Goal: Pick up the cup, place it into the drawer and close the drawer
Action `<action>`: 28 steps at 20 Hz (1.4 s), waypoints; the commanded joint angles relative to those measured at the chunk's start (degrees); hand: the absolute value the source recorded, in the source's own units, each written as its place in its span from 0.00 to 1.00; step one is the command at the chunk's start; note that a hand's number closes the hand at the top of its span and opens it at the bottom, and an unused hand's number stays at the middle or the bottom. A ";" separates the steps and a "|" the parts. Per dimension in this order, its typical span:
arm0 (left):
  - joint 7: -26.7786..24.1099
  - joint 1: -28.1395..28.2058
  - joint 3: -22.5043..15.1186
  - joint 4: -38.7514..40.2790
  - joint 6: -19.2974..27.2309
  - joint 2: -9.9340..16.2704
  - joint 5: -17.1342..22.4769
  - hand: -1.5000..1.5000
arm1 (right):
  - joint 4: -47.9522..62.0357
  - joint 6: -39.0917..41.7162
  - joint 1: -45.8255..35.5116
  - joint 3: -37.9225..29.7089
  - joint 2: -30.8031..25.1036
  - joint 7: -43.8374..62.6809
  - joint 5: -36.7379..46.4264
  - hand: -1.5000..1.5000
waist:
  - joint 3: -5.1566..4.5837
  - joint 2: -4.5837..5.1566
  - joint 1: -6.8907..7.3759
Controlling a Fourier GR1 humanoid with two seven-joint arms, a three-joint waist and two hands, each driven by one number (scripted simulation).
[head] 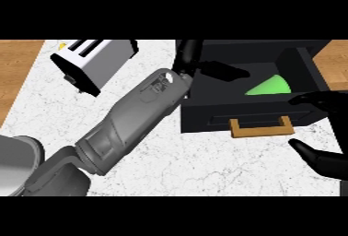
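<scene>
The green cup [270,86] lies tilted inside the open black drawer [204,120] (wooden handle [262,127] facing the viewer). The left hand [204,64] reaches over the drawer's left wall, fingers extended and holding nothing. The right hand [319,159] rests at the right edge, fingers spread; a toaster [92,57] stands on the counter [190,166].

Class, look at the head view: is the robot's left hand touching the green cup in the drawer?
Apart. In the head view the left hand reaches over the drawer, and dark drawer floor shows between its fingers and the green cup.
</scene>
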 commanded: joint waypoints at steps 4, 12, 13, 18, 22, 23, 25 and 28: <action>0.56 0.90 4.14 -3.01 -1.21 1.81 0.47 0.00 | -4.95 5.41 4.43 2.57 -5.24 0.39 5.90 1.00 | -0.04 -0.68 2.79; 5.81 7.62 6.55 -15.00 -1.21 9.52 0.39 0.00 | -5.28 3.62 9.24 6.19 -4.85 -3.72 21.13 1.00 | -0.02 -0.96 4.30; 5.92 9.01 7.19 -16.78 -0.73 9.85 0.16 0.00 | -5.31 2.66 6.07 7.56 -4.44 -0.17 21.16 1.00 | -0.05 -0.86 4.26; 8.40 15.40 8.69 -25.96 -2.22 15.97 0.22 0.00 | -2.13 -1.74 2.85 11.99 -2.32 0.96 30.99 1.00 | -0.06 -0.88 4.98; 10.11 20.62 9.86 -31.40 -2.51 19.17 -0.41 0.00 | 5.16 -3.81 0.49 13.63 -2.99 -4.71 38.02 1.00 | -0.01 -0.76 4.72; 10.11 22.15 10.81 -32.83 -3.97 20.60 -0.31 0.00 | 3.78 -3.90 0.53 15.02 -2.74 -3.89 39.22 1.00 | -0.03 -0.75 4.37; 10.04 26.47 9.97 -37.25 -3.92 21.16 0.39 0.00 | 6.95 -5.97 2.81 18.27 -3.74 -7.69 45.75 1.00 | -0.02 -0.86 5.17; 11.51 26.27 12.88 -38.47 -5.96 24.89 1.60 0.00 | 13.52 -8.65 -2.39 22.08 -4.35 -6.85 54.04 1.00 | -0.03 -0.61 5.49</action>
